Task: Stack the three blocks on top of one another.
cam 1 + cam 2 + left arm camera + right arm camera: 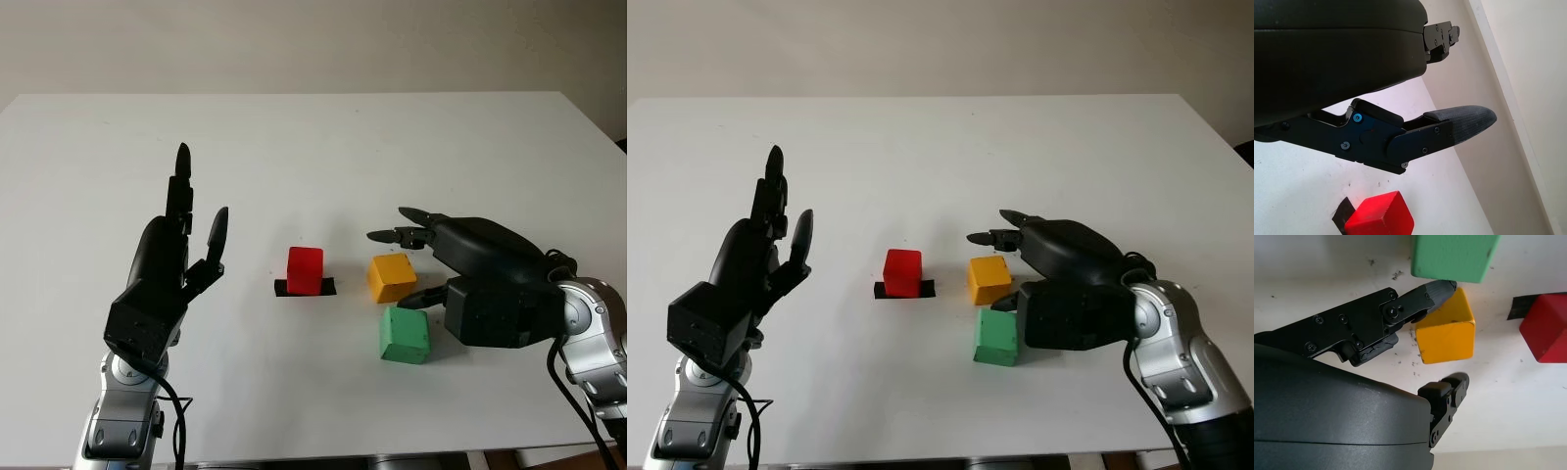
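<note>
three blocks lie apart: red block [305,269], yellow block [391,277], green block [404,335]

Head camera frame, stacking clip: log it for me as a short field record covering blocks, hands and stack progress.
surface: white table
red block: on a black tape mark, centre of table, standing alone
yellow block: to the right of the red one, on the table
green block: nearer the robot than the yellow one, close beside it
right hand: open, beside the yellow block, fingers around it, no grip yet
left hand: open, raised, left of the red block
stack progress: none stacked
</note>
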